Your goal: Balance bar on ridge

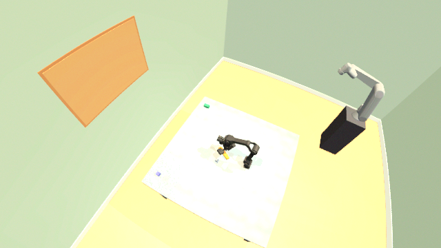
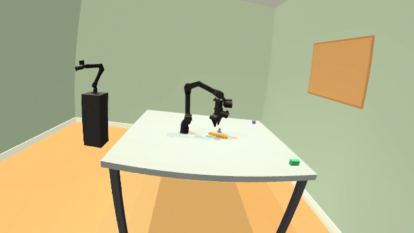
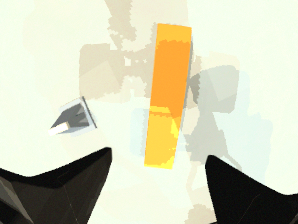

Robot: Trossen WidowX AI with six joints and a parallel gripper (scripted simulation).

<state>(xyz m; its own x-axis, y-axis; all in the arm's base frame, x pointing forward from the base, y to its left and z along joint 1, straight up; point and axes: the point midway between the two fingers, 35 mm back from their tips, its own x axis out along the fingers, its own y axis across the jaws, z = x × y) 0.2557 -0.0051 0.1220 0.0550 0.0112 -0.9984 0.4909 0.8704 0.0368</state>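
Observation:
An orange bar (image 1: 226,156) (image 2: 217,135) (image 3: 170,75) lies flat on the white table (image 1: 220,203) (image 2: 181,155). A small grey ridge (image 1: 217,160) (image 2: 219,130) (image 3: 75,119) stands on the table close beside the bar, to its left in the wrist view, not touching it. My gripper (image 2: 217,125) (image 3: 160,157) is open and empty and points down above the bar. In the wrist view the near end of the bar lies just ahead of the gap between the fingertips. In the top view the arm's wrist partly covers the bar.
A green block (image 1: 207,105) (image 2: 294,162) lies near one table corner. A small purple block (image 1: 158,173) (image 2: 253,122) lies near another edge. A second arm (image 1: 370,100) (image 2: 98,72) stands on a dark pedestal (image 1: 339,132) (image 2: 94,120) off the table.

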